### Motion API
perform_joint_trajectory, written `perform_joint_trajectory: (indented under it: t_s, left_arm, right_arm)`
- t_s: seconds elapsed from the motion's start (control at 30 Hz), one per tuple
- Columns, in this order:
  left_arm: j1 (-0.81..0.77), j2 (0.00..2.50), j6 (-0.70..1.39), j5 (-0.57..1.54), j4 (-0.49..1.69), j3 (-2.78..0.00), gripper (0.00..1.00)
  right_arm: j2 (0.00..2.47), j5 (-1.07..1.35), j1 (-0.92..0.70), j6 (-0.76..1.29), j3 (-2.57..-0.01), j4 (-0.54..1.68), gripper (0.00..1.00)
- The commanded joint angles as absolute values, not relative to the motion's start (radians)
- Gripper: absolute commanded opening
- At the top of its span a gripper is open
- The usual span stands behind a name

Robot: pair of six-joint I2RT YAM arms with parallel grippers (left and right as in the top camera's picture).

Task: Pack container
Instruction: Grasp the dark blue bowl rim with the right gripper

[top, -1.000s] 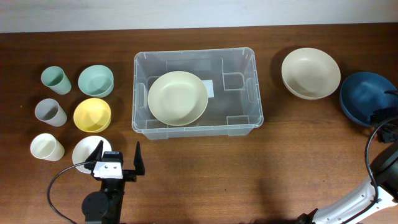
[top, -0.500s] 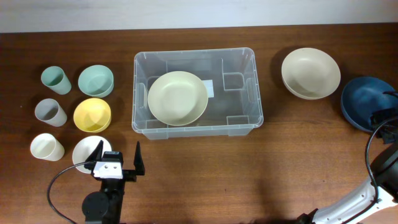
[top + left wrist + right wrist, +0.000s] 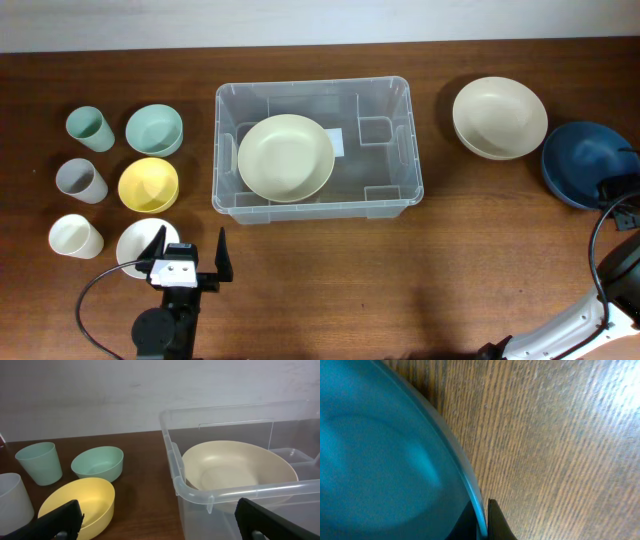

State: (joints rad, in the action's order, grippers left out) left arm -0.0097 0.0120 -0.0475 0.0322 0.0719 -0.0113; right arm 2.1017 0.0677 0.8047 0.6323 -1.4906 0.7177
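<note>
The clear plastic container (image 3: 410, 190) stands mid-table and holds a cream bowl (image 3: 286, 157); both also show in the left wrist view, container (image 3: 172, 460) and bowl (image 3: 235, 467). My right gripper (image 3: 612, 187) at the far right edge is shut on the rim of a dark blue bowl (image 3: 578, 160); the right wrist view shows the jaws (image 3: 482, 520) pinching the blue rim (image 3: 385, 460). My left gripper (image 3: 190, 256) is open and empty near the front left, its fingertips (image 3: 160, 520) at the frame's lower corners.
A second cream bowl (image 3: 499, 117) sits right of the container. At the left are a green cup (image 3: 89, 128), grey cup (image 3: 80, 181), white cup (image 3: 75, 236), green bowl (image 3: 154, 130), yellow bowl (image 3: 148, 185) and white bowl (image 3: 140, 243).
The dark blue bowl has barely moved, with my right gripper on its rim. The left arm has not moved.
</note>
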Motion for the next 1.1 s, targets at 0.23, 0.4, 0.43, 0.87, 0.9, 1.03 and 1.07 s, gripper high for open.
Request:
perform_joint_trajectory:
  t_s: [0.23,0.4,0.43,0.87,0.9,1.03,1.07]
  left_arm:
    - [-0.004,0.005,-0.042,0.029,0.08,-0.009,0.99]
    - [-0.004,0.005,-0.042,0.029,0.08,-0.009,0.99]
    - [-0.004,0.005,-0.042,0.029,0.08,-0.009,1.0]
    - [-0.004,0.005,-0.042,0.029,0.08,-0.009,0.99]
    - [-0.004,0.005,-0.042,0.029,0.08,-0.009,0.99]
    - [-0.004,0.005,-0.042,0.029,0.08,-0.009,0.99]
    - [-0.004,0.005,-0.042,0.029,0.08,-0.009,0.99]
  right_arm:
    - [2.133,0.249,0.888,0.628,-1.451,0.709,0.04]
    - [2.133,0.375,0.963,0.598,-1.451,0.692,0.04]
    - [2.133,0.399,0.974,0.598,-1.451,0.69,0.04]
    - [2.099,0.696,1.026,0.547,-1.452,0.648,0.04]
    - [2.088,0.711,1.024,0.54,-1.452,0.648,0.04]
    - [2.006,0.774,1.011,0.534,-1.454,0.646,0.04]
    - [1.979,0.791,1.008,0.534,-1.454,0.646,0.04]
